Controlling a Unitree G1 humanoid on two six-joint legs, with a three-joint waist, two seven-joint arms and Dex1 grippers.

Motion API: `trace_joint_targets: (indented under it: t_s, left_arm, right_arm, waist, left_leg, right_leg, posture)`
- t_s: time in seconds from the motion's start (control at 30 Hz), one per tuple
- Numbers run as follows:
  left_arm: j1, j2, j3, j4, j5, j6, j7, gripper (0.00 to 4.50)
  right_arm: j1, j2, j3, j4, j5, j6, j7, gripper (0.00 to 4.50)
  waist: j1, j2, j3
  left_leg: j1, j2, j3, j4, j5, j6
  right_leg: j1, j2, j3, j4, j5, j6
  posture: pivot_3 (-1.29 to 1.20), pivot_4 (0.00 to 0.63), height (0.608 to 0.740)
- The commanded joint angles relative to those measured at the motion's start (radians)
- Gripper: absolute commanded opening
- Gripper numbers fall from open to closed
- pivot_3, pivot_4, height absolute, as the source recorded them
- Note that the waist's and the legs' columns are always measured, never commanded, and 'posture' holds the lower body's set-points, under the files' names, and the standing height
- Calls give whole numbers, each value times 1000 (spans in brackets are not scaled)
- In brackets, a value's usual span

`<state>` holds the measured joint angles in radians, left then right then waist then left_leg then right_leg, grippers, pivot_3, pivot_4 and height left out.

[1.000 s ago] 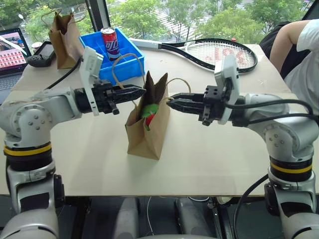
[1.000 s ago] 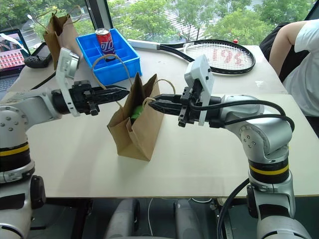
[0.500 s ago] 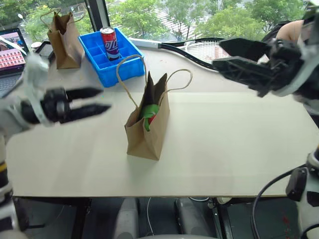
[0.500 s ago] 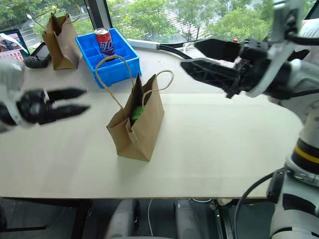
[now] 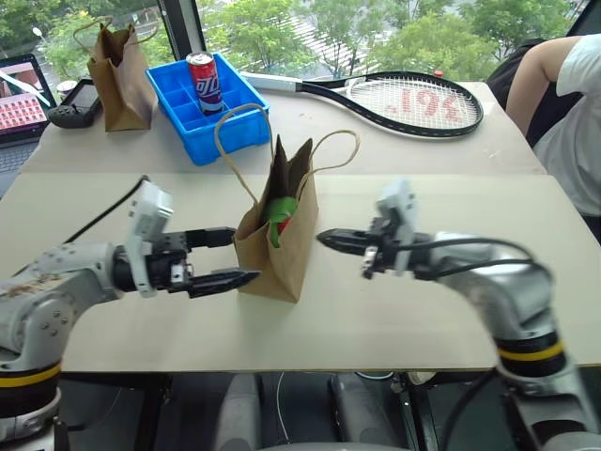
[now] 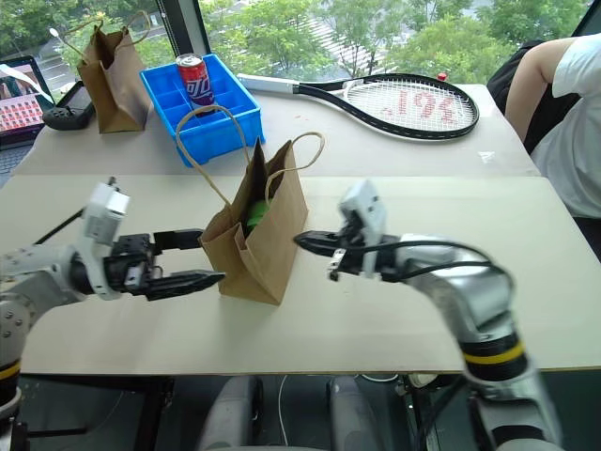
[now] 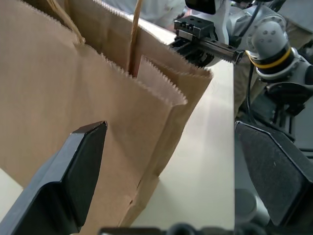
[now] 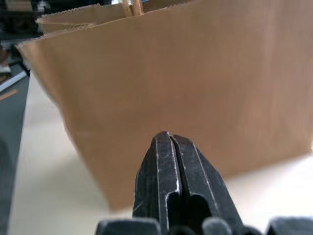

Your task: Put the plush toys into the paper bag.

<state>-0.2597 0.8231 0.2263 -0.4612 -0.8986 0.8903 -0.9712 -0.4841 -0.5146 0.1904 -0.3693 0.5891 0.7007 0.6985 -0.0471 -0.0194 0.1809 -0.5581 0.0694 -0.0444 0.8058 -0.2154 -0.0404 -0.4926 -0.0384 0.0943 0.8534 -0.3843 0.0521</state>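
Both hands dropped from handles to flank wide brown kraft paper bag (image 5: 278,225); left hand (image 5: 223,257) wide, right hand (image 5: 331,241) closed, empty; green and red plush toys (image 5: 281,212) inside, task looks done.

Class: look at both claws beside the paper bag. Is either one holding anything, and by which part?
Nothing is held. The left claw is open beside the paper bag; the right claw is shut on nothing.

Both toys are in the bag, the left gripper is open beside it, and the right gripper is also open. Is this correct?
Not quite. The right gripper is shut, as the right wrist view shows. The rest holds: both toys sit in the bag, and the left gripper is open beside it.
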Motion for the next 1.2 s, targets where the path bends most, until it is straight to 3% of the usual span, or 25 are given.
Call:
trace_joint_targets:
  t_s: [0.03, 0.2, 0.43, 0.53, 0.83, 0.9, 1.07, 1.2]
  left_arm:
    - [0, -26, -7, -49, -5, -10, 67, 4500]
    - [-32, -92, -26, -84, -63, 20, 161, 4500]
    - [-61, -121, -67, -71, -33, 21, 243, 4500]
    - [-66, -126, -86, -40, 8, 14, 276, 3759]
    - [-109, -155, -87, 7, 28, -32, 264, 578]
    - [-141, -141, -84, 27, 28, -48, 219, 78]
    - [-247, -87, -76, 133, 27, -118, 24, 78]
    - [-317, -39, -128, 211, 66, -197, -183, 78]
  right_arm:
    - [12, 48, 24, -7, -85, -96, -31, 8]
    - [23, 120, 58, 7, -132, -131, -43, 8]
    - [29, 163, 67, 20, -160, -141, -35, 8]
    - [31, 173, 66, 17, -162, -137, -36, 0]
    - [47, 182, 56, 4, -172, -118, -45, 0]
    - [64, 152, 24, -15, -158, -102, -39, 0]
    - [176, -23, -130, -77, -123, -54, 4, 0]
    - [333, -192, -340, -66, -112, -47, 44, 0]
  waist:
    - [5, 0, 0]
    - [4, 0, 0]
    - [1, 0, 0]
    - [1, 0, 0]
    - [3, 0, 0]
    - [3, 0, 0]
    - [13, 0, 0]
    - [14, 0, 0]
  left_leg:
    - [0, 0, -1, 0, 0, 0]
    - [0, 0, -1, 1, 0, 0]
    - [2, 0, -1, 1, 1, -2]
    - [2, 0, -1, 1, 1, -2]
    - [2, 0, -1, 1, 1, -2]
    - [2, 0, -1, 1, 1, -2]
    - [1, -1, -1, 1, 2, -2]
    - [1, -1, -1, 0, 2, -2]
  right_leg:
    - [1, 0, -1, 0, 0, 0]
    - [1, 0, -1, 0, 0, 0]
    - [1, 0, 0, 2, 0, 0]
    - [1, 0, 0, 3, 0, 0]
    - [1, 0, -1, 3, 0, 0]
    - [1, 0, -1, 3, 0, 0]
    - [1, -1, -1, 2, 0, 0]
    - [2, -1, -1, 0, 0, 0]
  posture:
    - [0, 150, 658]
    - [0, 150, 658]
    - [0, 150, 658]
    - [0, 150, 658]
    - [0, 150, 658]
    - [0, 150, 658]
    - [0, 150, 658]
    - [0, 150, 658]
